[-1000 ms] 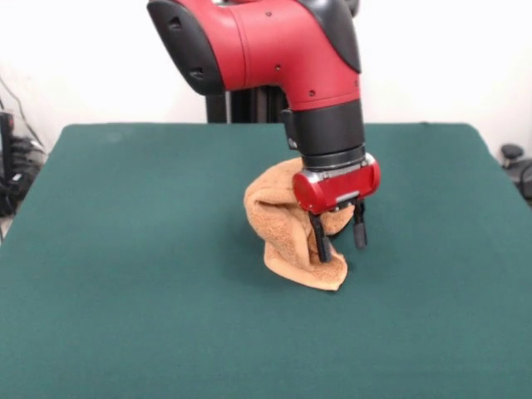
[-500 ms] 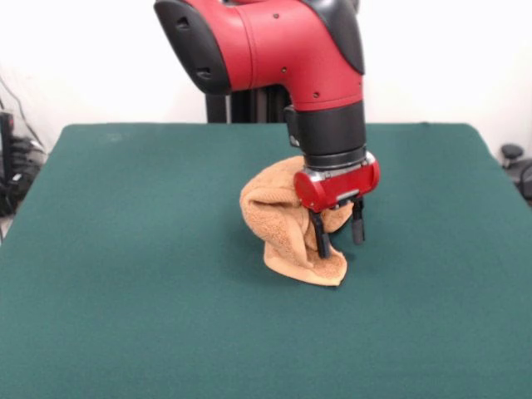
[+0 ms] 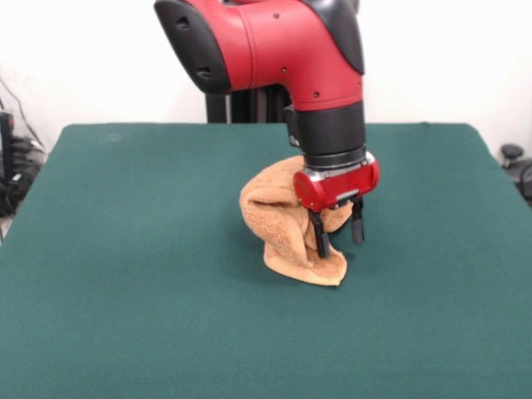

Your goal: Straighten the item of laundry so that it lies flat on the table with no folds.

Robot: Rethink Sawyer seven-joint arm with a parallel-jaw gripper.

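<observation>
The orange-tan towel stands bunched up in a tall crumpled heap near the middle of the dark green table. Its lower corner rests on the cloth. My gripper comes down at a tilt onto the heap's right side. Its two black fingers stand wide apart, the left one against the towel and the right one clear of it, so it is not shut on the towel. The back of the heap is hidden behind the red gripper body.
The robot's dark pedestal stands at the table's far edge. Dark equipment shows past the table's left edge and right edge. Green tabletop stretches on all sides of the towel.
The gripper has moved slightly back and the towel's lower edge has slid back a little with it; the heap's left bulge shifted slightly left. Almost nothing moved in the last half second.
</observation>
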